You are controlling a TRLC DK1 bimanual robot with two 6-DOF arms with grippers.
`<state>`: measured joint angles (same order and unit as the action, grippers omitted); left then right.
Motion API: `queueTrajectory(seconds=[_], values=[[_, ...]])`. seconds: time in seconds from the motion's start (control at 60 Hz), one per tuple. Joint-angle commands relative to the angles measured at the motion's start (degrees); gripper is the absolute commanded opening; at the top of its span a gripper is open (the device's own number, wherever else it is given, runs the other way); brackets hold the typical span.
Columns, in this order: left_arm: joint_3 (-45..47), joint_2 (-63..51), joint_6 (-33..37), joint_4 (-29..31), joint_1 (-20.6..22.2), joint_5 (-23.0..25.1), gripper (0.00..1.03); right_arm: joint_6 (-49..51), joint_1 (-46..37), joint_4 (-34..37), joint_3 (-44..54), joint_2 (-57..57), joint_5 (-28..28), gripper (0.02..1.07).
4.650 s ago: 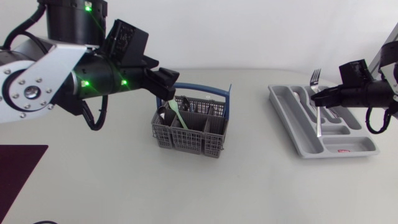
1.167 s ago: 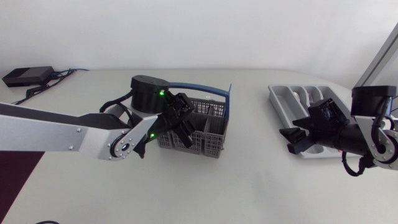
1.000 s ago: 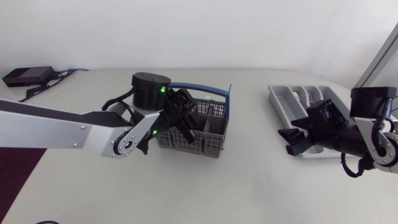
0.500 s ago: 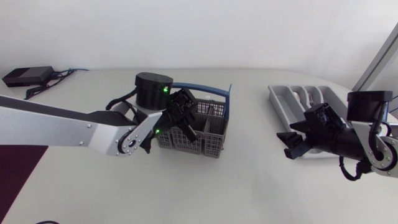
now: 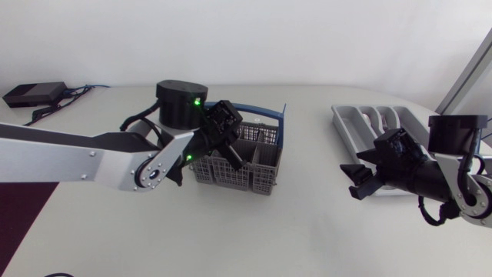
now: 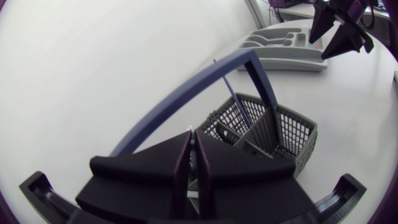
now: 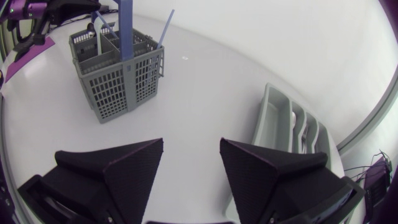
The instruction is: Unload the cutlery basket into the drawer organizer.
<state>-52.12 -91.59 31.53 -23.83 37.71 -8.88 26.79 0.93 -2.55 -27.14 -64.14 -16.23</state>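
Picking step: the left fingers point(image 6: 155, 163) are pinched on a thin utensil point(image 6: 189, 133) inside the basket point(image 5: 240, 178); next, lift it straight up. The right fingers point(image 7: 127, 165) stand apart, empty, beside the organizer point(image 5: 345, 123).

The left arm point(image 5: 77, 158) is formed of flat silver-grey links and round black joints. Green lights are seen on its housings, with black cables looped alongside. The right arm point(image 5: 453, 173) is made likewise. The left gripper point(image 6: 191, 138) and the right gripper point(image 7: 189, 149) are matte black, each with two broad wedge-shaped fingers.
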Motion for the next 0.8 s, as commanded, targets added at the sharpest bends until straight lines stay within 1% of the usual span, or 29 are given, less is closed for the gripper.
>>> queueTrajectory(seconds=[0.0,0.2,0.383,0.467,0.6,0.65,0.783], values=[[1.40,4.23,0.02,0.46,0.61,-0.17,0.03,-1.30,0.83,0.52,1.56,1.21,0.58,0.69],[3.51,12.31,-0.06,3.80,1.84,-0.43,0.03,-1.82,2.50,2.72,1.38,4.81,1.55,0.69],[6.50,20.22,-0.94,7.05,4.47,-0.96,0.03,-2.88,5.31,5.45,0.94,9.03,2.96,0.69],[7.38,23.83,-1.73,9.51,6.14,-1.05,0.03,-3.49,6.89,6.68,0.94,10.79,3.84,0.69],[6.41,29.01,-4.99,16.01,9.13,-1.05,0.03,-4.37,9.71,8.61,1.03,13.95,3.84,0.69],[5.10,30.24,-6.83,19.18,9.31,-0.17,0.03,-4.73,11.46,9.67,1.12,15.62,3.84,0.69],[1.40,31.12,-11.84,26.21,8.60,5.54,0.03,-6.04,17.70,13.27,0.33,19.75,2.69,0.69]])
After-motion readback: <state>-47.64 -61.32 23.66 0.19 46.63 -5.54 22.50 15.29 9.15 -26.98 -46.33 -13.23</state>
